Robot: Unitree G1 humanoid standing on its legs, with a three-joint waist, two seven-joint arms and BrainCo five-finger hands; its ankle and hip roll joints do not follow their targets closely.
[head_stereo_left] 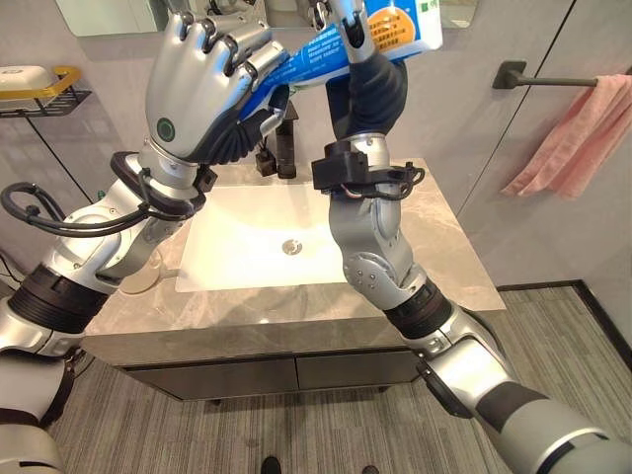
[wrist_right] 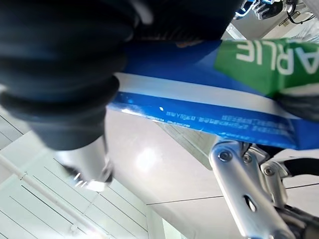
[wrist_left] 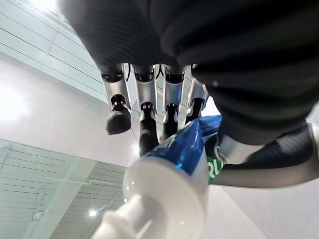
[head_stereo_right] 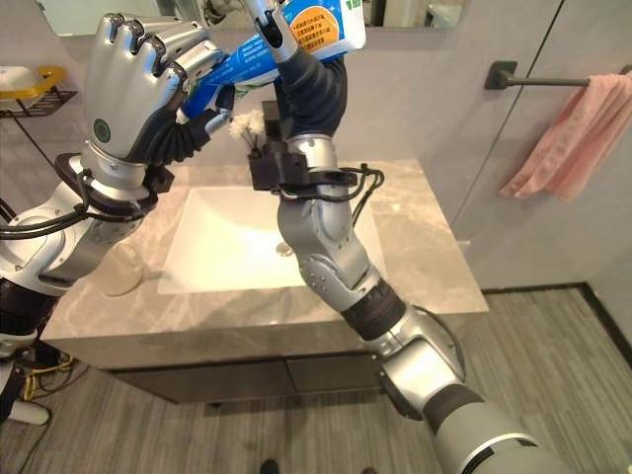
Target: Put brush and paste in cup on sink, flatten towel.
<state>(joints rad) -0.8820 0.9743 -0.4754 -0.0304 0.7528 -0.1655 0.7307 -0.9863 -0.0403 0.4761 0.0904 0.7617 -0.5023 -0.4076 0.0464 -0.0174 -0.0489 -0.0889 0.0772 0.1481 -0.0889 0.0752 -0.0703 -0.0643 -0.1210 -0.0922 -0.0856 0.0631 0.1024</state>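
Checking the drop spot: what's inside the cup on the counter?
The clear cup looks empty; the left arm covers part of it. The toothpaste is raised between left hand and right hand.

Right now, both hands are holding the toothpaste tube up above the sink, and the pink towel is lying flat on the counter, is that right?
Not quite. Both the left hand and the right hand do hold the toothpaste tube above the sink, but the pink towel hangs bunched on the wall rail, not on the counter, as the left eye view shows.

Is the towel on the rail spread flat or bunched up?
Bunched. The pink towel hangs gathered in folds at one end of the rail, not spread along it.
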